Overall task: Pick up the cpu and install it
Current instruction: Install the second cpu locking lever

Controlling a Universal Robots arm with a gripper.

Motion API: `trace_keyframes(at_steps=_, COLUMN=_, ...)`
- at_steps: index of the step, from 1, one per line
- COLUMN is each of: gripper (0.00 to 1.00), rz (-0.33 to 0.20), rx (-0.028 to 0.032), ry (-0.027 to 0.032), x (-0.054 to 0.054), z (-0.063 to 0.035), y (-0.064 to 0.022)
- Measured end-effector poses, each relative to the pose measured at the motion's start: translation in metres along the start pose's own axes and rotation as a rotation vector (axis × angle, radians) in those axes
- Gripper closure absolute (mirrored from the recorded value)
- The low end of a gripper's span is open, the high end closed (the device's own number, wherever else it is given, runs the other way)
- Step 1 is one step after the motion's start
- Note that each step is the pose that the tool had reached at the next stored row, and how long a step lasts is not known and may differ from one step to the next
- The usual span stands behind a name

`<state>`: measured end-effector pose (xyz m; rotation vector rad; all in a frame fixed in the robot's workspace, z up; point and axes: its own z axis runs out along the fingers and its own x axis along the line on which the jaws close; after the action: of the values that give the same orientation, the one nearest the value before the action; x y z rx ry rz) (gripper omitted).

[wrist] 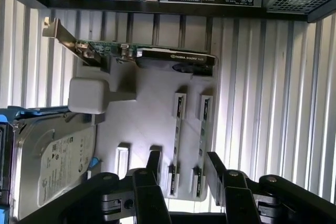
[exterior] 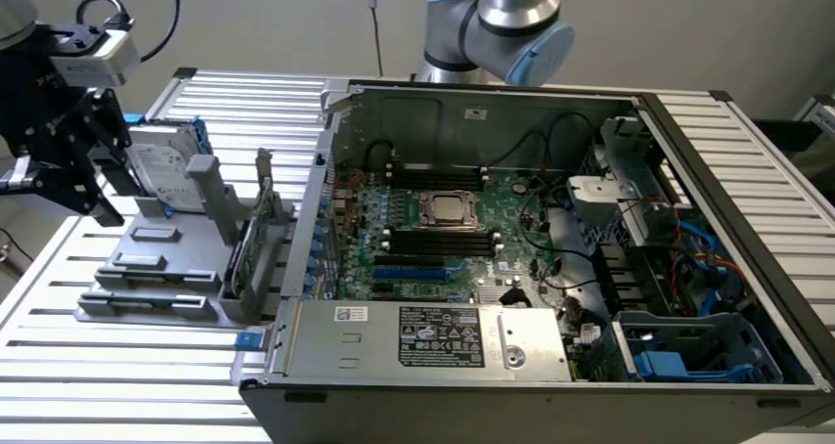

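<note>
The cpu [exterior: 451,210], a small silver-grey square chip, lies flat in the socket in the middle of the green motherboard [exterior: 431,258] inside the open computer case. My gripper [exterior: 94,195] is far from it, at the exterior view's left, hanging over the grey parts holder [exterior: 156,268]. In the wrist view the gripper [wrist: 185,169] is open. Its two black fingers [wrist: 155,163] stand apart with nothing between them, above the holder's grey plate [wrist: 152,108].
On the holder stand a silver hard drive [wrist: 52,166] with a blue bracket and a graphics card [wrist: 157,56] on its edge. The open case [exterior: 730,219] holds a power supply [exterior: 431,336], cables and drive cages. An arm joint [exterior: 509,23] rises behind it.
</note>
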<state>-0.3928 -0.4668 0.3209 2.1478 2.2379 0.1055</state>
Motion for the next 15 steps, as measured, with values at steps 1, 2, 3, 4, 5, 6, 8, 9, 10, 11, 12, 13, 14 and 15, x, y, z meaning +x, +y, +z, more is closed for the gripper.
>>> trace_keyframes(at_steps=1, gripper=0.52, rz=0.003, rx=-0.0001, ry=-0.0003, x=0.0, z=0.0017, y=-0.0009)
trace_keyframes(at_steps=2, gripper=0.52, rz=0.005, rx=-0.0003, ry=-0.0005, x=0.0, z=0.0036, y=-0.0014)
trace_keyframes(at_steps=3, gripper=0.52, rz=0.007, rx=-0.0003, ry=-0.0008, x=0.0, z=0.0055, y=-0.0017)
trace_keyframes(at_steps=4, gripper=0.52, rz=0.007, rx=-0.0002, ry=-0.0011, x=0.0, z=0.0073, y=-0.0018)
trace_keyframes(at_steps=5, gripper=0.52, rz=0.008, rx=-0.0001, ry=-0.0015, x=0.0, z=0.009, y=-0.002)
trace_keyframes(at_steps=6, gripper=0.52, rz=0.008, rx=-0.0002, ry=-0.0019, x=0.0, z=0.0106, y=-0.0022)
trace_keyframes(at_steps=8, gripper=0.52, rz=0.008, rx=0.0, ry=-0.0035, x=0.0, z=0.0133, y=-0.0024)
trace_keyframes(at_steps=9, gripper=0.52, rz=0.008, rx=0.0004, ry=-0.0043, x=0.0, z=0.0144, y=-0.0024)
trace_keyframes(at_steps=10, gripper=0.52, rz=0.008, rx=0.0012, ry=-0.0054, x=0.0, z=0.0152, y=-0.0025)
trace_keyframes(at_steps=11, gripper=0.52, rz=0.008, rx=0.0035, ry=-0.0066, x=0.0, z=0.0158, y=-0.0026)
trace_keyframes(at_steps=12, gripper=0.52, rz=0.008, rx=0.0085, ry=-0.0072, x=0.0, z=0.0164, y=-0.0026)
trace_keyframes(at_steps=13, gripper=0.52, rz=0.008, rx=0.0148, ry=-0.0075, x=0.0, z=0.0169, y=-0.0026)
trace_keyframes(at_steps=14, gripper=0.52, rz=0.008, rx=0.0209, ry=-0.008, x=0.0, z=0.0173, y=-0.0025)
trace_keyframes(at_steps=15, gripper=0.52, rz=0.008, rx=0.0262, ry=-0.0087, x=-0.001, z=0.0177, y=-0.0024)
